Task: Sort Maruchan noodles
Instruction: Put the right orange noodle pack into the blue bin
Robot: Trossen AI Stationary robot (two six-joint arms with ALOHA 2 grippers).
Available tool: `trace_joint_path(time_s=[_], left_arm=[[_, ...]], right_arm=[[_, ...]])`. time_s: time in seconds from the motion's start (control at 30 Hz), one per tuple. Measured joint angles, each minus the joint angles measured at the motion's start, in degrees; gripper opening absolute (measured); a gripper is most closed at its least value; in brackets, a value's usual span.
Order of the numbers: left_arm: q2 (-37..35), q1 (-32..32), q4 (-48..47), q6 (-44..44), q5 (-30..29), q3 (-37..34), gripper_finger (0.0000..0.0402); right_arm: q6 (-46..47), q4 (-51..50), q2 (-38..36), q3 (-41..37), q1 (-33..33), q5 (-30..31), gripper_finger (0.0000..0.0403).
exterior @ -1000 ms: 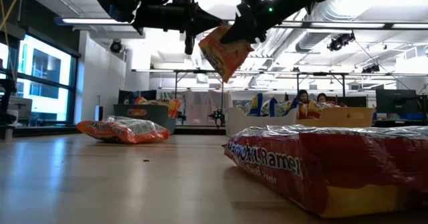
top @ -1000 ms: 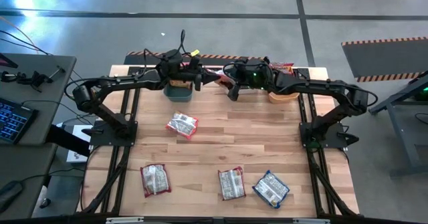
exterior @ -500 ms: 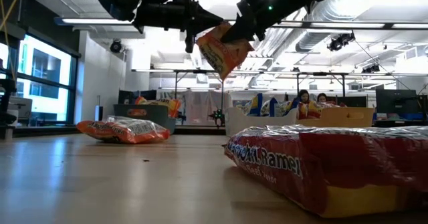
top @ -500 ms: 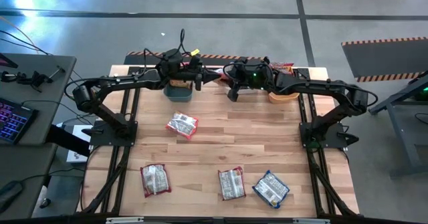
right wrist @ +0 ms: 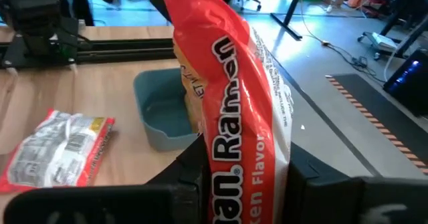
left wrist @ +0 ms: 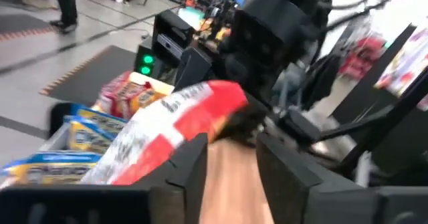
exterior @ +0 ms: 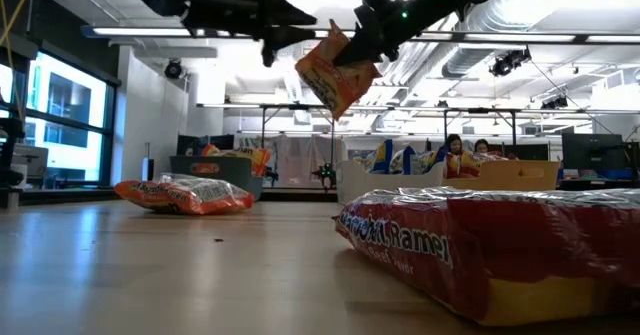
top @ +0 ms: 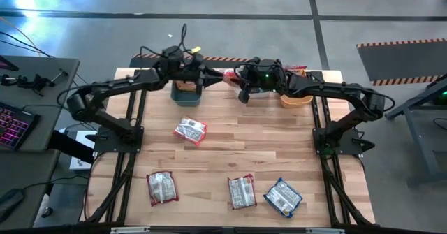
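Observation:
An orange-red Maruchan noodle packet [exterior: 335, 73] hangs high above the table's far edge, with my right gripper [exterior: 362, 43] shut on it. My left gripper [left wrist: 231, 164] is open just to the packet's left [top: 211, 77], clear of it, fingers pointing at it. Several more packets lie flat on the table: one mid-left [top: 190, 130] and three along the near edge [top: 162, 186], [top: 242, 191], [top: 283, 196]. My right gripper pinches the packet between its two fingers at the packet's upper right edge [exterior: 354, 55]. The fingers [right wrist: 190, 167] come from the table's right, slanting slightly down. The packet is lifted clear and hangs tilted below and to the left of the fingers, its flat faces [right wrist: 244, 154] against them.
Three bins stand along the far edge: teal [top: 187, 94] under the left gripper, white [exterior: 390, 180] in the middle holding blue packets, orange [top: 296, 100] on the right. People sit in the room beyond the table [exterior: 465, 150].
My left gripper has let go of the packet's upper left end, drawn back toward the table's left edge and risen a little, rolling its wrist. The packet stays aloft in my right gripper, which has kept its place.

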Motion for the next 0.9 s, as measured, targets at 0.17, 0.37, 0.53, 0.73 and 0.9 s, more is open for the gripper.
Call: trace_joint_path(time_s=[0.17,0.37,0.53,0.73,0.9], left_arm=[[-5.71,0.05,-5.67,8.67,-4.72,-3.05,0.0150],[-10.82,-0.21,10.40,8.00,-7.40,-16.86,0.0158],[-10.59,-0.22,37.86,1.24,-7.37,-29.62,0.0158],[-5.75,-0.22,60.25,-5.99,-7.93,-31.12,0.0159],[-1.77,-0.59,61.56,-5.85,-7.50,-23.71,0.0181]], right_arm=[[-0.15,-0.38,-1.91,0.00,-1.72,0.16,0.0086],[-0.15,7.37,-5.56,-5.08,-3.76,-0.46,0.0085],[2.85,34.47,-7.89,-16.10,-5.09,-7.36,0.0085],[8.50,68.29,-5.97,-22.94,-5.85,-17.17,0.0085],[9.51,76.07,-5.47,-20.85,-5.45,-22.38,0.0085]])
